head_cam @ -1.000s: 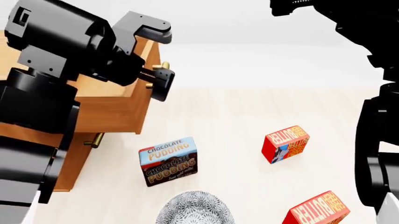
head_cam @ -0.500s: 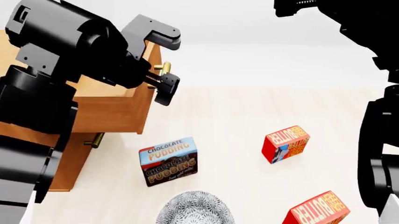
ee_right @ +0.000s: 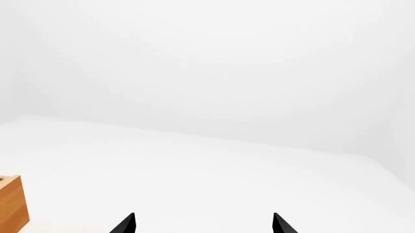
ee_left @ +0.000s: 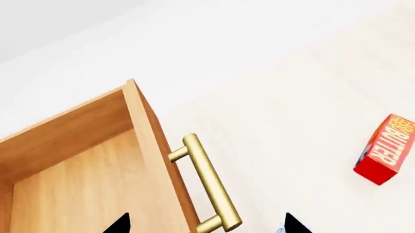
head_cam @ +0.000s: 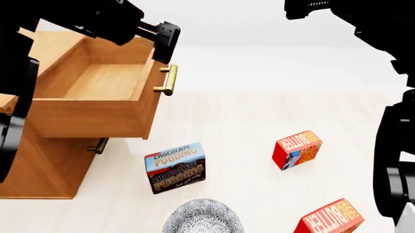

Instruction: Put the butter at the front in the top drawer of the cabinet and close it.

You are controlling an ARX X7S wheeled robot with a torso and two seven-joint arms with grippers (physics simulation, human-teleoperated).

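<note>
Head view: the cabinet (head_cam: 45, 165) stands at nine o'clock, and the top drawer (head_cam: 97, 92) is pulled well out, its inside bare, its brass handle (head_cam: 167, 80) facing three o'clock. The left gripper (head_cam: 162, 41) hangs just above the drawer's front edge, at about twelve o'clock from the handle and apart from it; only one dark finger shows, so I cannot tell here how wide it stands. The lower drawer's handle (head_cam: 98, 145) peeks out beneath. On the floor, the Chocolate Pudding box (head_cam: 175, 167) lies at six o'clock from the drawer. The butter (head_cam: 297, 149) sits at about four o'clock, well apart from the cabinet, and a second butter box (head_cam: 331, 218) lies nearest the robot at five o'clock, cut by the frame edge. A patterned round object (head_cam: 202, 216) sits at six o'clock.

Left wrist view: both fingertips show spread wide, with the drawer front and handle (ee_left: 207, 184) between them untouched, and one butter box (ee_left: 388, 155) off to the side.

Right wrist view: the right gripper's tips stand apart, holding nothing, facing blank wall.

As I judge it, opening is done; picking, placing and closing remain.
</note>
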